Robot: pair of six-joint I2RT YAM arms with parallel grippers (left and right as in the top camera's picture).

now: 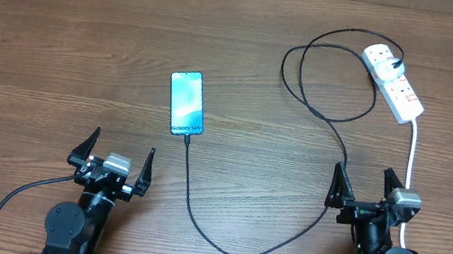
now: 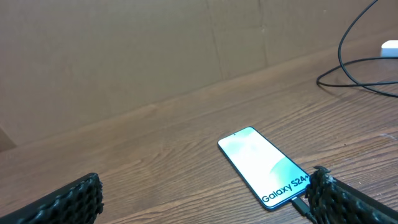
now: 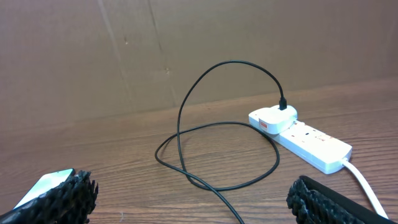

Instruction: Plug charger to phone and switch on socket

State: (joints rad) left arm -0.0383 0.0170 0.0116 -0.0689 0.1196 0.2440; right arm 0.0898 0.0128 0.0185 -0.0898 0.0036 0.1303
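The phone (image 1: 186, 102) lies flat mid-table with its light-blue screen up; it also shows in the left wrist view (image 2: 264, 166). The charger's black cable (image 1: 218, 235) runs from the phone's near end in a long loop to a white adapter plugged into the socket (image 1: 395, 83) at the far right. The connector tip (image 2: 303, 206) sits at the phone's port. In the right wrist view the socket (image 3: 308, 140) has the cable (image 3: 224, 180) looping in front. My left gripper (image 1: 112, 156) and right gripper (image 1: 367, 190) are open and empty near the front edge.
The socket's thick white cord (image 1: 412, 161) runs down the right side past my right arm to the front edge. A brown cardboard wall (image 3: 186, 50) stands behind the wooden table (image 1: 56, 54).
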